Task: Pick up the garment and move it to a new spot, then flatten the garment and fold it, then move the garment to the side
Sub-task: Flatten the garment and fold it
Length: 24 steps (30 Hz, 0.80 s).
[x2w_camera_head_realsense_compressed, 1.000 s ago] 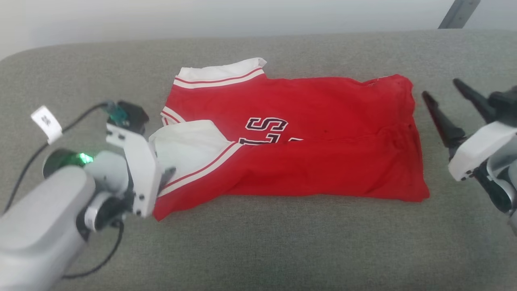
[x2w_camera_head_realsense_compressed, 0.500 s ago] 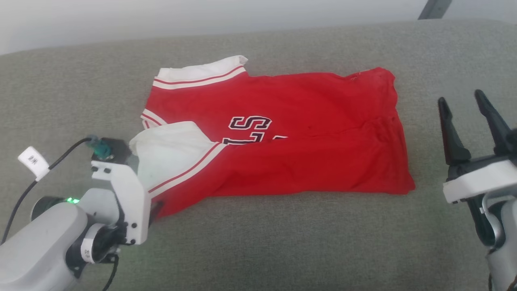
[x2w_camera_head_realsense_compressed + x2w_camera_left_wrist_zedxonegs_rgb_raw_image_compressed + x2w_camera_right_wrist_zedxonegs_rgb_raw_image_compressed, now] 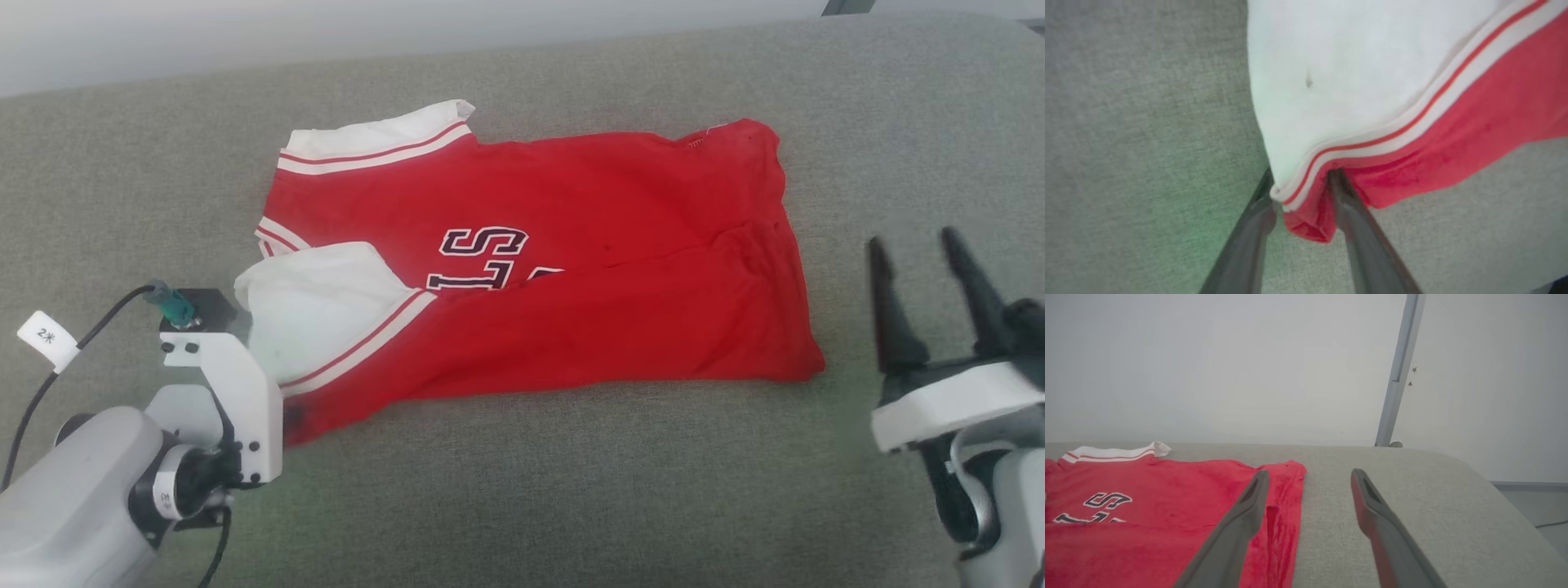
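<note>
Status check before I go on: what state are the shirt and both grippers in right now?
garment: lying on the grey cushion, partly folded, its near edge turned up over the lower lettering, one white sleeve on top.
left gripper: open, its fingers on either side of the garment's near corner by that sleeve.
right gripper: open, empty, clear of the garment's right edge.
</note>
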### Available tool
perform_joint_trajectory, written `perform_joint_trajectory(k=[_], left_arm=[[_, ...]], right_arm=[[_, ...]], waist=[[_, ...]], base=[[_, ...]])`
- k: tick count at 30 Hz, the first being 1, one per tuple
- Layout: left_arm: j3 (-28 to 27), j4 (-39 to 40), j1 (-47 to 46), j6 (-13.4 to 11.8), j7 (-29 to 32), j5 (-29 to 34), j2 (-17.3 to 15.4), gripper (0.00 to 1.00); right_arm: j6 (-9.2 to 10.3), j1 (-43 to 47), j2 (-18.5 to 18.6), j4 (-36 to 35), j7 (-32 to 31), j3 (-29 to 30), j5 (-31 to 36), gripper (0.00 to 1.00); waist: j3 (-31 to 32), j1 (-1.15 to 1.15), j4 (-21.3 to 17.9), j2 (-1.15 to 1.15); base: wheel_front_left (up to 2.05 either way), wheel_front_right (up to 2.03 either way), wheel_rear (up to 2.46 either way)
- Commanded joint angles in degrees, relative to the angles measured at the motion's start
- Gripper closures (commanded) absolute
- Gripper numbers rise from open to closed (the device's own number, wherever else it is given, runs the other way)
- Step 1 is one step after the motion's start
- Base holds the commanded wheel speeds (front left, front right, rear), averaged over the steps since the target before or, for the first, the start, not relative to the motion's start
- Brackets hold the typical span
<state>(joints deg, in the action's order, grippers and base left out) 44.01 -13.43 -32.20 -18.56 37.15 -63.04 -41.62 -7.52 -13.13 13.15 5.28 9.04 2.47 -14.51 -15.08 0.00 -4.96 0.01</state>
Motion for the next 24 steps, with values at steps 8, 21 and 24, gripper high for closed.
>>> perform_joint_trajectory(k=[8,21,24], left_arm=[[1.4,-2.5,-1.2,2.6,-0.9,0.5,2.8,1.0],[2.4,-2.4,-4.7,4.5,-1.7,1.8,5.6,1.0],[2.5,-2.6,-5.0,4.8,-2.2,2.1,6.3,1.0]], right_arm=[[0.03,1.5,4.0,0.5,-12.8,-6.0,-8.4,0.0],[0.03,-3.7,9.7,7.5,-36.2,-10.7,-15.9,0.0],[0.03,-5.0,9.5,9.6,-39.6,-11.6,-16.6,0.0]], waist=[[-0.6,0.0,1.4,-0.01],[-3.3,0.0,5.1,-0.01],[-4.0,0.0,5.8,-0.01]], base=[[0.0,0.0,0.0],[0.0,0.0,0.0],[0.0,0.0,0.0]])
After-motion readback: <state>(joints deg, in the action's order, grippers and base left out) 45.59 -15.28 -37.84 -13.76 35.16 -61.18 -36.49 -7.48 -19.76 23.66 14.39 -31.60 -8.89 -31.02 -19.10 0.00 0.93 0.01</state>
